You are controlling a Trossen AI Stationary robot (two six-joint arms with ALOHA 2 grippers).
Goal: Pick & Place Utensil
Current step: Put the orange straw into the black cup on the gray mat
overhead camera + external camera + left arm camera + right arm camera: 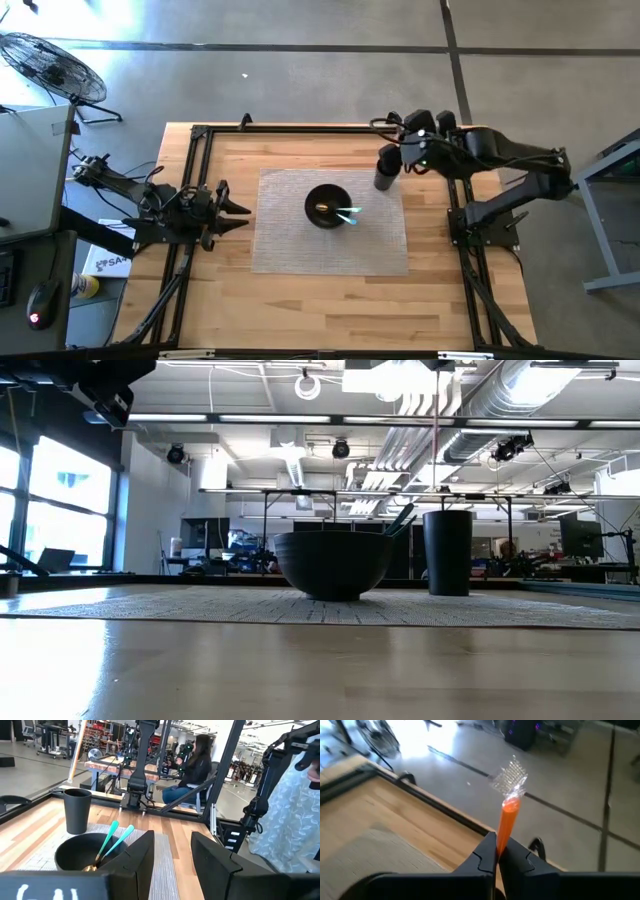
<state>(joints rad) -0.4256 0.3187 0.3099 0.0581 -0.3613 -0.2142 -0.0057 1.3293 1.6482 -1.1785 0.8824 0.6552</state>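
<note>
The right gripper [496, 854] is clamped on the orange handle of a utensil [508, 817], fingers pinched tight around the lower shaft, with the clear plastic head pointing away from the wrist. In the high view this gripper [400, 158] hangs beside the dark cup [386, 170] at the far right corner of the woven mat [290, 245]. The utensil looks light, thin and stiff; its smooth handle could swivel in a two-finger pinch, so a hold well down the shaft, as here, seems sound. At the mat's centre the black bowl [327, 206] holds two more utensils with teal handles [349, 213] leaning over its rim, likely just as light. The left gripper [232, 208] waits at the left edge of the mat, fingers apart and empty.
</note>
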